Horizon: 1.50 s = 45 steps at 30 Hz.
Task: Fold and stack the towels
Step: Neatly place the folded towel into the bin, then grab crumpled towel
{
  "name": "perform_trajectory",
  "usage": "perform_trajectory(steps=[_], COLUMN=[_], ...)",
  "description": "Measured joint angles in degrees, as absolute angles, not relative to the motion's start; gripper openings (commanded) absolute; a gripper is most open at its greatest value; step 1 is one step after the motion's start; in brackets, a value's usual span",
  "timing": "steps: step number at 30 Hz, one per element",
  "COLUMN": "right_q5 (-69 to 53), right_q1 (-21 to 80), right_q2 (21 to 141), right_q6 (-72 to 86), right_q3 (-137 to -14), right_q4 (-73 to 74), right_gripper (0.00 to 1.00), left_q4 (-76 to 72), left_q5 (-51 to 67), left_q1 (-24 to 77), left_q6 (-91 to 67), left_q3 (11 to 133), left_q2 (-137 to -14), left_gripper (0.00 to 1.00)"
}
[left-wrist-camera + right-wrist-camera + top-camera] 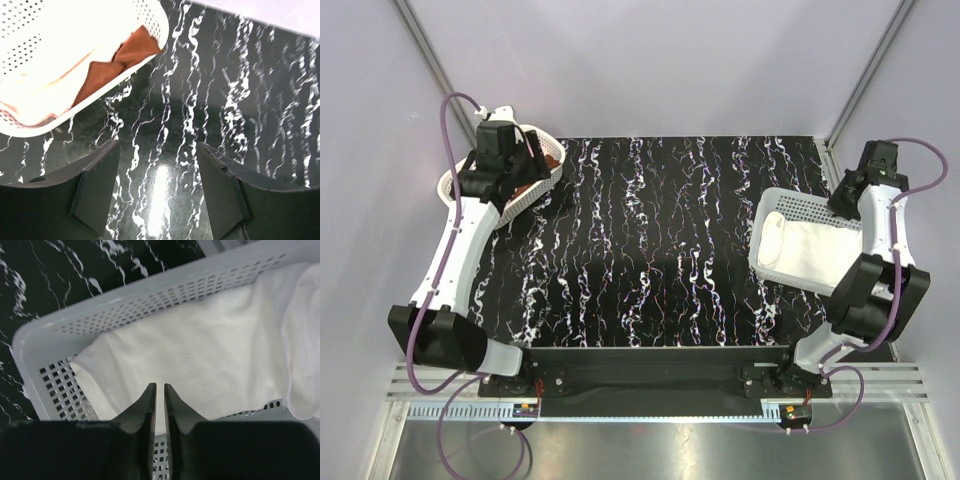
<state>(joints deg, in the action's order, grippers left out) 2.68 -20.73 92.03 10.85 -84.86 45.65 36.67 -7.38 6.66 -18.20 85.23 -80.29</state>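
Our left gripper [157,145] hangs wide open and empty over the black marbled worktop [240,100], just beside the oval basket [150,20] holding the rust-brown towel [125,55] and a paler towel [50,95]. Our right gripper [160,387], pinched almost closed on nothing, hovers above the cream-white towel [200,350] lying in the rectangular basket [125,295].

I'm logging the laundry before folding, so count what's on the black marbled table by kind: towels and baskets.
Soft cloth towels: 3 (rust-brown towel, pale washed-out towel, cream-white towel)
White plastic lattice baskets: 2 (oval basket, rectangular basket)
Total: 5
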Motion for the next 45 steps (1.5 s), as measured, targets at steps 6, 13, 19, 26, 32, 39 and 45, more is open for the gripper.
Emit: perform_trajectory(steps=[6,13,19,26,32,39,45], right_q5=[-1.3,-5.3,-7.2,-8.5,-8.7,-10.4,-11.5], right_q1=[-17.7,-13.1,-11.5,-11.2,-10.9,-10.9,-10.9], right_q2=[97.4,100.7,101.6,102.1,102.2,102.2,102.1], right_q6=[12.9,15.4,17.2,19.0,19.1,18.9,18.7], right_q3=[-76.6,-70.7,-68.8,-68.1,-68.1,-68.2,-68.3], right_q4=[43.0,38.7,33.4,30.6,30.5,31.6,31.9], right_gripper=[0.07,0.05,0.04,0.03,0.04,0.05,0.34], left_q4=[37.8,38.0,38.0,37.8,37.7,37.7,37.8], left_q5=[-9.1,-10.2,-10.3,-10.3,-10.3,-10.3,-12.7], left_q1=[5.2,3.7,3.7,3.7,3.7,3.7,3.7], left_q6=[-17.3,-17.1,-16.8,-16.7,-16.7,-16.4,-14.9], left_q3=[85.4,85.8,85.8,85.8,85.7,85.7,88.3], left_q2=[-83.4,-87.2,-87.3,-87.3,-87.3,-87.3,-91.3], left_gripper=[0.69,0.69,0.69,0.69,0.68,0.7,0.7])
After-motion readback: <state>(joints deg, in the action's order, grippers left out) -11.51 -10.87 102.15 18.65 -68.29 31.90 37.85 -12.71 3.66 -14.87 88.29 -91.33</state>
